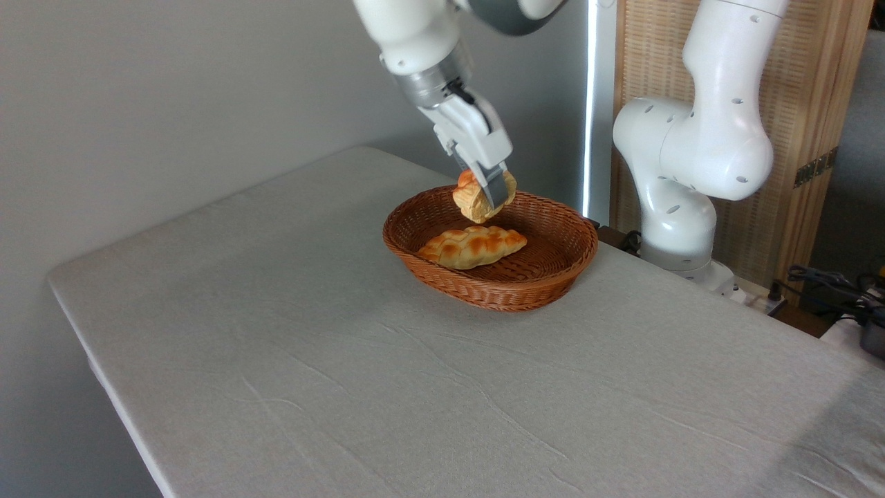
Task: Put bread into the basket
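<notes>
Fingers (495, 190) of the gripper (487, 197) are clamped on the bread (474, 202), holding it in the air above the far side of the basket. Below spreads the grey-clothed table (346, 360); on it sits the basket (546, 277), and inside that lies a braided loaf (473, 247).

braided loaf (473, 247) in basket's left part, free room to its right, table (346, 360) open
</notes>
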Tool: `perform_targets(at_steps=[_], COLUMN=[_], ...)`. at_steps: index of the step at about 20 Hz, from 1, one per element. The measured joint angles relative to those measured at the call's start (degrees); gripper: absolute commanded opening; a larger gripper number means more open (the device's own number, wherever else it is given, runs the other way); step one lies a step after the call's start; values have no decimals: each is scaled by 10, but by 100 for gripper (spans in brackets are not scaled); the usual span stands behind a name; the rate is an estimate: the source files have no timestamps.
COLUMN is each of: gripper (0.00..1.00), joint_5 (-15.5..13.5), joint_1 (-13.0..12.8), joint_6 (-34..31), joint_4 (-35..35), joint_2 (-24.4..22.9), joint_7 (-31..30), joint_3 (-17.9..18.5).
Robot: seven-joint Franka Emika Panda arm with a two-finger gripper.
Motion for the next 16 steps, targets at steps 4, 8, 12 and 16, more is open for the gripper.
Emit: perform_targets(at_steps=[4,8,12,16], gripper=[100,100,100,100], joint_5=[15,80,167,186], joint_1=[-2,-1,0,12], joint_6=[0,1,26,41], joint_4=[-2,-2,13,67], joint_2=[32,41,38,30], joint_7=[0,19,50,72], joint_3=[-63,-70,-69,-39])
